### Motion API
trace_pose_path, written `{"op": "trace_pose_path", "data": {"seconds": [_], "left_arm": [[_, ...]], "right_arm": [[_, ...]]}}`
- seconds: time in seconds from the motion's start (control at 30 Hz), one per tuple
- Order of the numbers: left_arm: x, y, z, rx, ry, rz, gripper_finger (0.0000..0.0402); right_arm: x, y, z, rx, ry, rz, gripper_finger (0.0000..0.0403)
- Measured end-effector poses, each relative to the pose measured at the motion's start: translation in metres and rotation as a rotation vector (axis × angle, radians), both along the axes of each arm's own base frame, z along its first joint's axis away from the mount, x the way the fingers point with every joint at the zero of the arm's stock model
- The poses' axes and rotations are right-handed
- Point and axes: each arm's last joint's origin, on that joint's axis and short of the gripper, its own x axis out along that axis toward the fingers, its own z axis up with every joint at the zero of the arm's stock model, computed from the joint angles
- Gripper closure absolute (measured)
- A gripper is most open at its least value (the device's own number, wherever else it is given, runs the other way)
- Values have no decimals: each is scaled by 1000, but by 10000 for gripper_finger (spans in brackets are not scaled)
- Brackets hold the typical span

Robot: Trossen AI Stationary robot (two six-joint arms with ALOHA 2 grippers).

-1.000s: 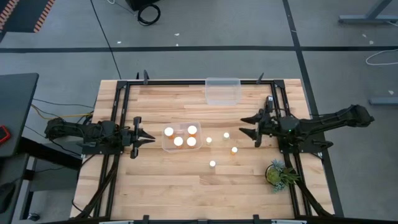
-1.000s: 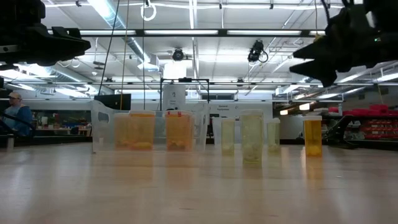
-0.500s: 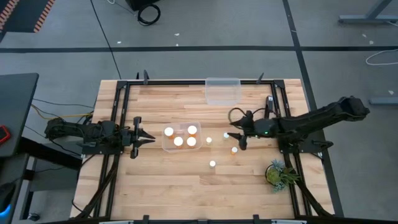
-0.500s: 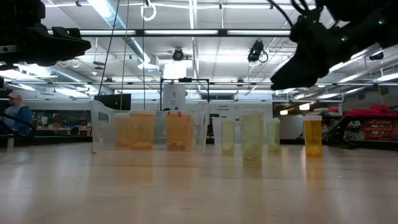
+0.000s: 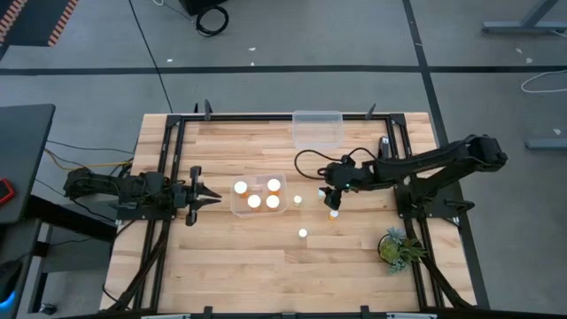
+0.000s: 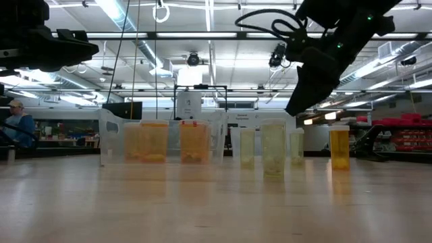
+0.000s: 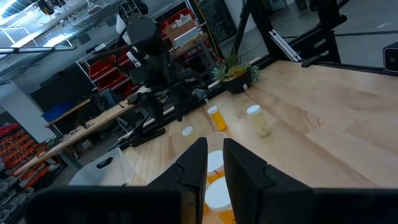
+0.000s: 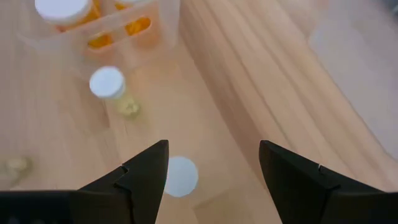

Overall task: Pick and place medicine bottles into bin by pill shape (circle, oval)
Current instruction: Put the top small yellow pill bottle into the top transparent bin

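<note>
Several medicine bottles [image 5: 254,201] with white caps stand inside a clear bin [image 5: 234,209] at mid-table. Loose bottles stand on the wood to its right [image 5: 298,200], [image 5: 334,213], [image 5: 303,233]. My right gripper [image 5: 330,197] hangs open above them, slanting down. In its wrist view a white cap [image 8: 180,176] lies below the gap between the fingers [image 8: 213,149], untouched, and another bottle [image 8: 107,83] stands farther off. My left gripper [image 5: 209,197] waits slightly open, level, just left of the bin [image 7: 214,155].
A second clear bin [image 5: 317,129] sits at the far edge, nothing showing inside it. A small green plant [image 5: 397,248] stands at the near right. Black rails [image 5: 168,159] frame the table. Bare wood lies near the front edge. A person [image 6: 15,121] sits far off in the room.
My right gripper has swung from beside the right rail toward the table's left, out over the loose bottles, and has tipped from level to slanting down. Its fingers have stayed open. The bottles have not moved.
</note>
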Motion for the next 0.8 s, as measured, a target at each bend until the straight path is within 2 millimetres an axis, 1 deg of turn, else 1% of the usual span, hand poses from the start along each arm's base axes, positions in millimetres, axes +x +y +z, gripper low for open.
{"op": "trace_pose_path", "data": {"seconds": [0.2,0.37,0.5,0.57,0.8], "left_arm": [[0,0,0,0,0,0,350],[0,0,0,0,0,0,347],[0,0,0,0,0,0,341],[0,0,0,0,0,0,340],[0,0,0,0,0,0,350]], "right_arm": [[10,1,-2,26,71,27,146],[21,3,-3,61,116,51,146],[28,4,-6,69,229,52,146],[32,5,-4,70,265,54,146],[45,7,4,73,257,75,146]]}}
